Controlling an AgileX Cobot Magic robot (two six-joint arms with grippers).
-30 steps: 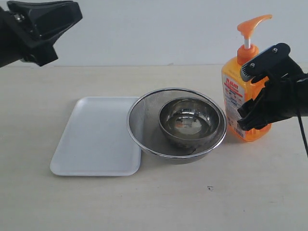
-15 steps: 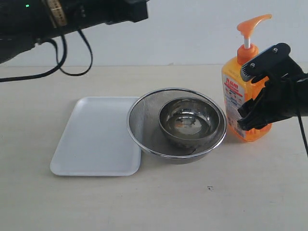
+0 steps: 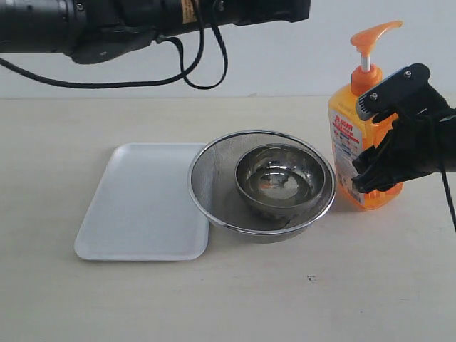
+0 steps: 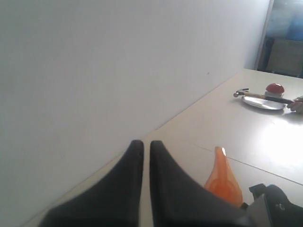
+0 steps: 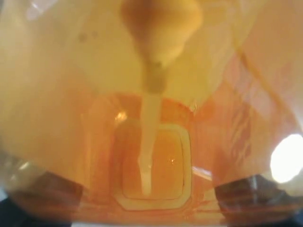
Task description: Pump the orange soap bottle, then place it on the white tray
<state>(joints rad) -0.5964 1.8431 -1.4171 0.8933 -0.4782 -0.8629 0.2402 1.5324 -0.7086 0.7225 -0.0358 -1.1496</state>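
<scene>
R jaws: set wide and clamped on the tall translucent orange soap bottle (image 3: pixel 346 146), one black finger (image 3: pixel 390 89) up by the shoulder and the other low against the label side. In the R wrist view the bottle (image 5: pixel 151 156) fills the whole frame btwn the jaws, w/ the dip tube running down the middle. Bottle stands upright on the pale worktop (image 3: pixel 320 299), base down. Above the R jaws the orange pump head (image 3: pixel 372 35) sits raised on its white stem (image 3: pixel 366 65); nothing touches it.

L jaws: all but closed, only a thin slit btwn the two dark fingers (image 4: pixel 163 179), nothing held. They hang high over the worktop, w/ the L arm (image 3: pixel 107 21) stretched across the top of the exterior view. The pump head (image 4: pixel 220 177) shows near the L jaws but outside them, not touching.

Out from the R jaws, toward the L arm's side: round steel mesh strainer (image 3: pixel 210 178) just beside the bottle, w/ a metal bowl (image 3: pixel 258 162) sitting inside it. Past the strainer, well apart from the R jaws, lies the flat rectangular white tray (image 3: pixel 142 206) w/ rounded corners; strainer rim overlaps its edge in the exterior view, can't tell if they touch.

Far beyond the L jaws: a hammer (image 4: pixel 246 93) and a red domed object (image 4: pixel 275 88) at a round metal plate (image 4: pixel 260 104).
</scene>
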